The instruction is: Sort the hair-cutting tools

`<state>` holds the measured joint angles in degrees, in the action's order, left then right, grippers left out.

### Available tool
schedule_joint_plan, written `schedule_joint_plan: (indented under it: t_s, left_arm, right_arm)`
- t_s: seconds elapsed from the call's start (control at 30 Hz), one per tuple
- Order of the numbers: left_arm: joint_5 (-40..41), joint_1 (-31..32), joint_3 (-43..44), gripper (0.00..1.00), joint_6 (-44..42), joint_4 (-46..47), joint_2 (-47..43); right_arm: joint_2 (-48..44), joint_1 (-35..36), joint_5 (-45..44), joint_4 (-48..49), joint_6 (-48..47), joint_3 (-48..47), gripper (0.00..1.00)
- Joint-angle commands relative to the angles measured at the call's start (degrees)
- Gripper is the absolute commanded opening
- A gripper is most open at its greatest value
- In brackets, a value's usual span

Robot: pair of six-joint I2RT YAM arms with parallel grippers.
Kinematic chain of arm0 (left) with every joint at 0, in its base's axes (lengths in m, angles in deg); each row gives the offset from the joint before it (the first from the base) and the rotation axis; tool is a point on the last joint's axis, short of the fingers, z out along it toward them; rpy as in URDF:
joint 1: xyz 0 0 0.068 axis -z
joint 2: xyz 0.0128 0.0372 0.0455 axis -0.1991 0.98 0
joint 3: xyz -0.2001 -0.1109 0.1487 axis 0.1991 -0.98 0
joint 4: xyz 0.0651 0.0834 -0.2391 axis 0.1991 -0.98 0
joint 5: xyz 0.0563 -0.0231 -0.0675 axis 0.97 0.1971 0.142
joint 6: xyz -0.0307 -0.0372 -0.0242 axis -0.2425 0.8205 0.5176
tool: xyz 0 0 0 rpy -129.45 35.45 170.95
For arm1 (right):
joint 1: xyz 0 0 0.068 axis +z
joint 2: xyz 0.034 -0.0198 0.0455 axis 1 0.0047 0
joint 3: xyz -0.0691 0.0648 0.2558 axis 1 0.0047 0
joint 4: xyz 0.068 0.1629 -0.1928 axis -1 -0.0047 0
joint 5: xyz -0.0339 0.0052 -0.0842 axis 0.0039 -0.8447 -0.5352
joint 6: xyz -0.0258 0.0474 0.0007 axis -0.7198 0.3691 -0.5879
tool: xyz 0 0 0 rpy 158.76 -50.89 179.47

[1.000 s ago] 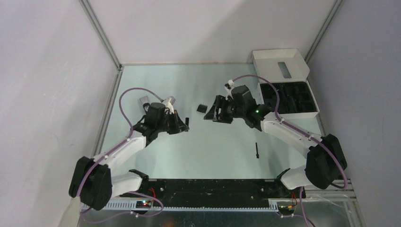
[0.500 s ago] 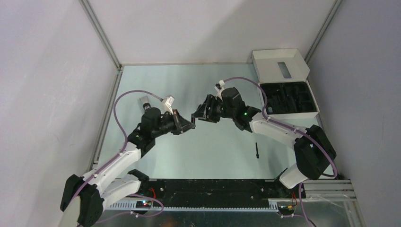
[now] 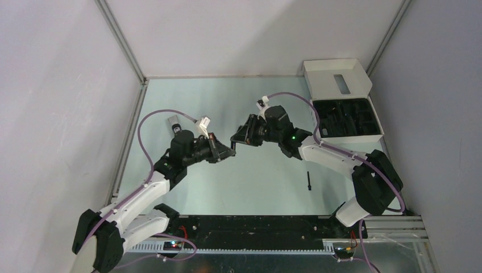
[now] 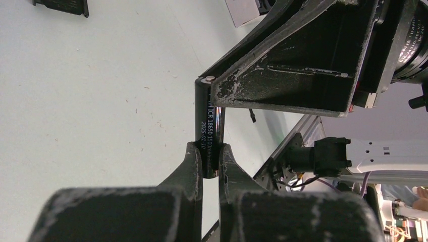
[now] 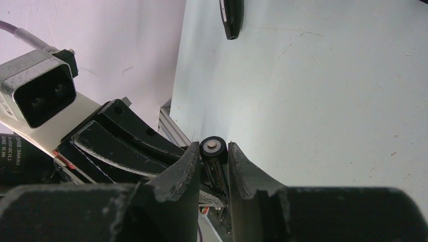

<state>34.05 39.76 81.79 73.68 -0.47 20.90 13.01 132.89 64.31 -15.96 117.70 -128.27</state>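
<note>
My left gripper (image 3: 223, 152) is shut on the lower end of a black cylindrical battery cell (image 4: 207, 121) with white print and holds it above the table; its jaws (image 4: 208, 150) clamp the cell from both sides. My right gripper (image 3: 235, 139) meets it from the right, and its fingers (image 5: 214, 149) close on the cell's capped end (image 5: 212, 145). A thin black stick brush (image 3: 308, 181) lies on the table at the front right. A silver-grey clipper (image 3: 173, 121) shows partly behind the left arm. A small black piece (image 4: 61, 5) lies further off.
The white box (image 3: 336, 73) with its black tray (image 3: 347, 117) stands at the back right corner. A dark elongated object (image 5: 231, 17) lies on the table in the right wrist view. Aluminium rails edge the table on the left and right.
Both arms moved in towards the table's middle, and the two grippers met. The right gripper, open a second ago, now has its fingers on the cell held by the left gripper.
</note>
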Motion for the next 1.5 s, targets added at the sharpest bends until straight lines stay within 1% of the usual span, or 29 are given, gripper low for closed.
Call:
schedule_joint_plan:
  t_s: [0.0,0.03,0.07,0.1,0.13,0.17,0.2,0.23,0.27,0.3,0.33,0.37,0.43,0.47,0.5,0.53,0.57,0.6,0.63,0.67,0.7,0.73,0.8,0.83,0.93,1.1,1.2,1.33,1.47]
  left_arm:
    - [-1.6,0.7,0.4,0.05,0.4,3.4,-0.8]
    - [-1.4,0.8,0.3,0.08,0.3,3.4,-1.0]
    - [-1.0,0.7,0.2,0.20,0.2,3.3,-1.1]
    - [-0.8,0.7,0.1,0.26,0.1,3.2,-1.5]
    - [-0.2,0.8,0.1,0.35,-0.3,2.9,-1.7]
    - [0.2,0.7,0.2,0.40,-0.5,2.6,-2.2]
    - [1.3,0.7,0.3,0.50,-1.1,1.7,-2.6]
    - [2.5,0.7,0.7,0.55,-1.8,1.2,-3.2]
    - [3.2,0.7,0.9,0.65,-2.3,-0.2,-3.9]
    - [5.0,0.8,1.5,0.69,-3.2,-1.0,-4.4]
    - [6.0,0.7,1.8,0.77,-3.8,-3.3,-5.4]
    - [8.2,0.6,2.5,0.82,-5.2,-4.8,-6.1]
    - [12.1,0.3,3.9,0.88,-7.4,-10.5,-8.0]
    - [13.7,0.0,4.6,0.90,-8.1,-11.8,-9.6]
    - [16.6,-0.2,4.9,0.95,-9.3,-14.4,-10.4]
    - [18.2,-1.0,5.2,0.97,-9.8,-15.6,-12.1]
    - [21.2,-1.4,5.3,0.99,-10.6,-17.6,-12.9]
    - [22.5,-2.6,5.4,0.99,-10.9,-18.7,-14.8]
    - [25.0,-3.3,5.4,0.99,-11.4,-20.5,-15.7]
    - [27.4,-5.0,5.4,1.00,-11.6,-21.3,-17.6]
    - [28.5,-5.8,5.4,1.00,-12.0,-22.9,-19.3]
    - [30.7,-7.7,5.5,1.00,-12.6,-23.7,-20.2]
    - [34.2,-9.9,5.9,1.00,-13.9,-25.9,-22.4]
    - [35.5,-10.4,6.0,1.00,-14.4,-27.2,-23.6]
    - [41.8,-11.5,6.6,1.00,-17.6,-28.9,-24.9]
    - [47.9,-11.7,6.3,1.00,-21.6,-28.8,-24.9]
    - [50.7,-11.8,5.6,1.00,-24.3,-27.6,-24.3]
    - [52.9,-11.8,5.6,1.00,-27.0,-26.1,-22.7]
    - [54.4,-11.8,5.3,1.00,-29.3,-24.1,-20.4]
  right_arm:
    - [-0.3,0.9,-0.7,1.1,-1.6,-0.3,0.08]
    - [-0.8,0.9,-1.0,0.9,-2.1,-0.4,0.03]
    - [-1.4,0.9,-1.2,0.2,-3.3,-0.4,0.00]
    - [-1.8,0.9,-1.5,-0.2,-4.0,-0.4,0.00]
    - [-2.7,0.8,-1.8,-1.1,-5.5,-0.4,0.00]
    - [-3.1,0.7,-2.5,-1.5,-6.3,-0.4,0.00]
    - [-4.0,0.2,-3.1,-2.6,-7.9,-0.4,0.00]
    - [-4.5,0.0,-3.4,-3.8,-8.7,-0.3,0.00]
    - [-5.5,-0.6,-3.9,-4.5,-10.2,-0.3,0.00]
    - [-6.0,-1.1,-4.3,-6.1,-11.1,-0.3,0.00]
    - [-7.0,-2.0,-5.1,-7.2,-12.9,-0.3,0.00]
    - [-7.5,-2.7,-5.6,-9.2,-14.8,-0.3,0.00]
    - [-9.3,-5.7,-7.5,-12.0,-18.3,-0.3,0.00]
    - [-10.5,-6.8,-9.2,-12.9,-19.7,-0.3,0.00]
    - [-11.9,-9.2,-10.1,-14.6,-22.4,-0.3,0.00]
    - [-12.6,-10.5,-11.7,-15.5,-23.7,-0.3,0.00]
    - [-13.7,-13.6,-12.3,-16.8,-26.0,-0.4,0.00]
    - [-14.2,-15.2,-13.6,-17.5,-27.2,-0.6,0.00]
    - [-14.9,-18.3,-14.7,-19.1,-29.9,-0.9,0.00]
    - [-15.1,-19.8,-16.9,-19.8,-31.1,-1.5,0.00]
    - [-15.4,-22.9,-17.7,-21.1,-34.0,-1.9,0.00]
    - [-15.4,-24.2,-20.8,-22.0,-35.3,-2.7,0.00]
    - [-15.4,-28.6,-24.0,-22.4,-38.3,-3.6,0.00]
    - [-15.3,-31.7,-25.3,-22.1,-39.7,-3.8,0.00]
    - [-14.4,-37.9,-27.5,-19.7,-43.1,-4.1,0.00]
    - [-9.4,-43.7,-31.1,-16.5,-48.1,-6.5,0.00]
    - [-5.7,-47.0,-31.0,-13.2,-51.7,-8.0,0.00]
    - [-0.2,-48.6,-29.3,-10.5,-57.2,-11.4,0.00]
    - [6.2,-49.7,-28.1,-10.6,-61.5,-16.5,0.00]
